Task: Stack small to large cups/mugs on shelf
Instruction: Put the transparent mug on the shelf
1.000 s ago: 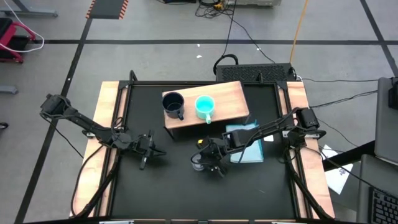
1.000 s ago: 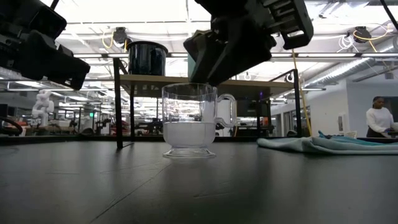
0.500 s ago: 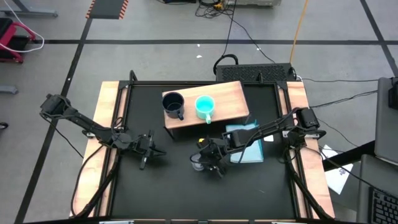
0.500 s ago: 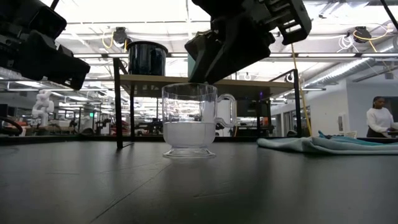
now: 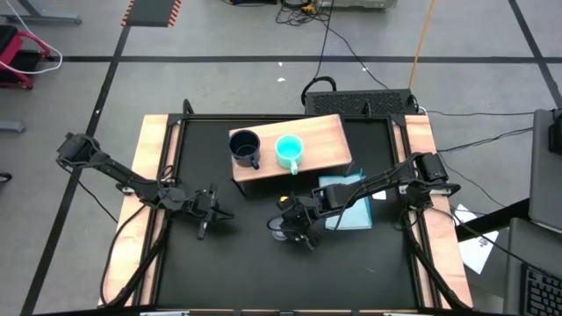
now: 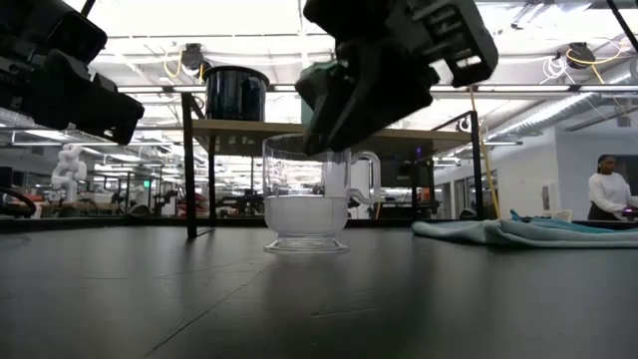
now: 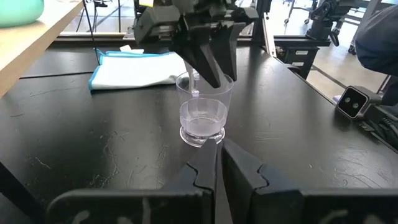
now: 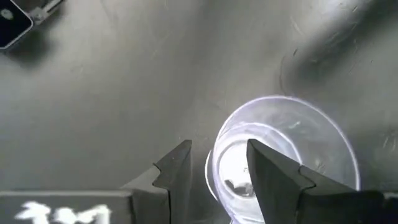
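The clear glass cup (image 5: 279,230) stands upright on its base on the black table, in front of the shelf (image 5: 327,140). My right gripper (image 8: 214,152) is open above the cup and points down. One finger is inside the rim and one outside, on the side away from the handle (image 6: 369,179). The dark navy mug (image 5: 245,146) and the turquoise mug (image 5: 289,149) stand upright side by side on the shelf. My left gripper (image 5: 218,213) is shut and empty, hovering left of the glass cup. My right gripper has its fingers (image 8: 273,174) on either side of the glass cup's rim wall (image 8: 211,163), coming from above. I cannot tell whether they touch it. The cup stands on the table.
A light-blue folded cloth (image 5: 347,197) lies on the table right of the glass cup, under my right arm. The shelf's dark legs (image 6: 187,170) stand behind the cup. A person (image 6: 608,189) is in the room far behind the table.
My right gripper has gone down over the glass cup and tipped a little, so its fingertips now reach the rim. My left gripper has kept still.
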